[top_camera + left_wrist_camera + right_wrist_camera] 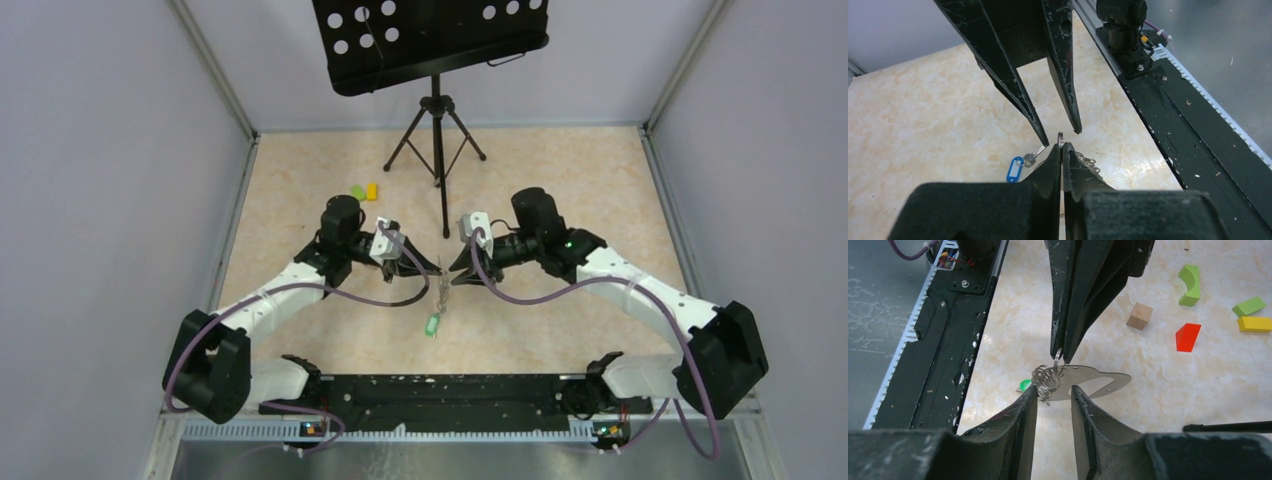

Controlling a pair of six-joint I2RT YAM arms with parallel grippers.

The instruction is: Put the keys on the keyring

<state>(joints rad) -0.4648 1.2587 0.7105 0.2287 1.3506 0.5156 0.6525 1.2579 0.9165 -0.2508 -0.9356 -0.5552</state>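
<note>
Just ahead of the half-open right pincer (1054,391), the left pincer (1062,148) — squeezed shut — holds the keyring (1060,138).

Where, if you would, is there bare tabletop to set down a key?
Free: the far right stretch between the black tripod stand and the right wall; the far left corner beside the green and yellow blocks. Crowded: the centre, where left tool and right tool meet at the metal keyring, green-tagged key nearby.
</note>
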